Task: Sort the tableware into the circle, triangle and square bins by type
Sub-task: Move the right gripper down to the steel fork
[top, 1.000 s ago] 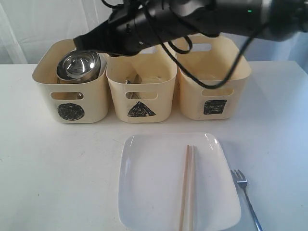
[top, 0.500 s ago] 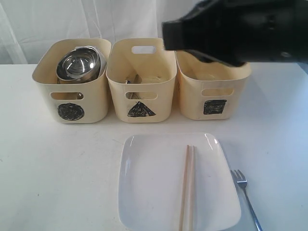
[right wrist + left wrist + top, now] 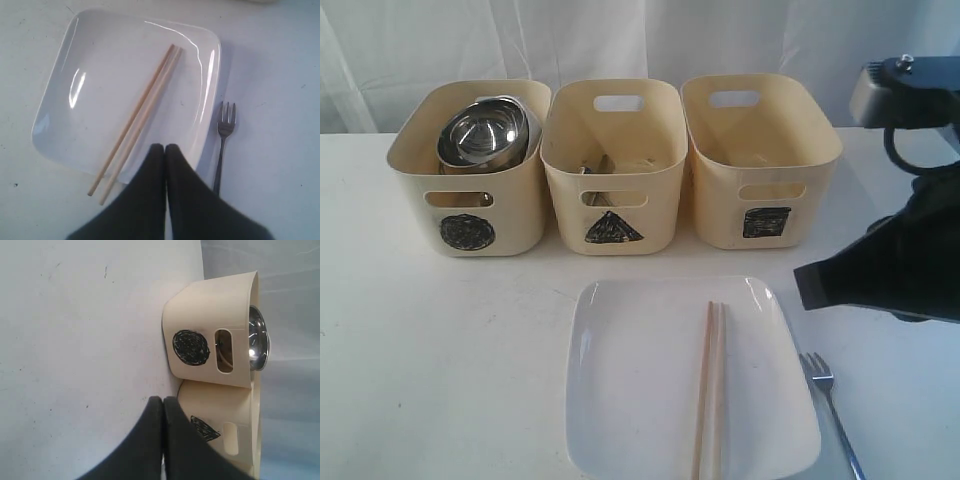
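A large white square plate lies at the table's front with a pair of wooden chopsticks across it. To its right is a steel fork. The circle bin holds a steel bowl on other steel ware. Inside the triangle bin I can make out some pieces, unclear which. The square bin stands on the right. My right gripper is shut and empty, above the plate's edge between the chopsticks and the fork. My left gripper is shut and empty, held outside the exterior view.
The right arm hangs over the table's right side beside the plate. A white curtain backs the bins. Bare white tabletop stretches left of the plate. The left arm is out of the exterior view.
The right arm has swung from above the circle bin across the bins to the right. It has come down beside the plate. Its gripper is empty.
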Tool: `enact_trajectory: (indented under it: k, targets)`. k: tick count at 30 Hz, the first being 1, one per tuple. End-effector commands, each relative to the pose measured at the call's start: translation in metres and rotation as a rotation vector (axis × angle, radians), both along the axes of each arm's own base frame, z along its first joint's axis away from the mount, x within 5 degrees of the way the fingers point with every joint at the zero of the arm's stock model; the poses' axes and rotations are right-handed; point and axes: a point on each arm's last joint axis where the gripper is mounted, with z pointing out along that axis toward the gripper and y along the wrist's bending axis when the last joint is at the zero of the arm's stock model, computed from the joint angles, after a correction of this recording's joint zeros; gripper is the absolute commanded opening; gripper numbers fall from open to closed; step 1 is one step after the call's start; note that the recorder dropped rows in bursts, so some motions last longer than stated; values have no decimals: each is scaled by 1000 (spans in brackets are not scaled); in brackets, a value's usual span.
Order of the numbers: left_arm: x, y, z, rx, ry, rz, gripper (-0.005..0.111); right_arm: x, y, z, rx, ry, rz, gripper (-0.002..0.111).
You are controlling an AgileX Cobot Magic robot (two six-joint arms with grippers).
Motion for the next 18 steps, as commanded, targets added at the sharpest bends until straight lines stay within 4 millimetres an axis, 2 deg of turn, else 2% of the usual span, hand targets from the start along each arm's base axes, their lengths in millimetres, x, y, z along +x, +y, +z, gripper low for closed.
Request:
enact_trajectory:
  k: [1, 7, 11, 13, 14, 18]
  targets:
    - [0, 0, 0, 2, -6, 1, 0, 6, 6, -10, -32, 54, 17, 4]
    - [0, 0, 0, 2, -6, 1, 0, 21, 24, -29, -20, 145, 22, 32]
    - [0, 0, 0, 2, -6, 1, 0, 33, 38, -50, -50, 221, 57, 50]
    - [0, 0, 0, 2, -4, 1, 0, 38, 40, -60, -104, 254, 76, 51]
    - [0, 0, 0, 2, -4, 1, 0, 43, 39, -69, -184, 268, 79, 51]
    - [0, 0, 0, 2, -4, 1, 0, 51, 30, -76, -308, 254, -4, 51]
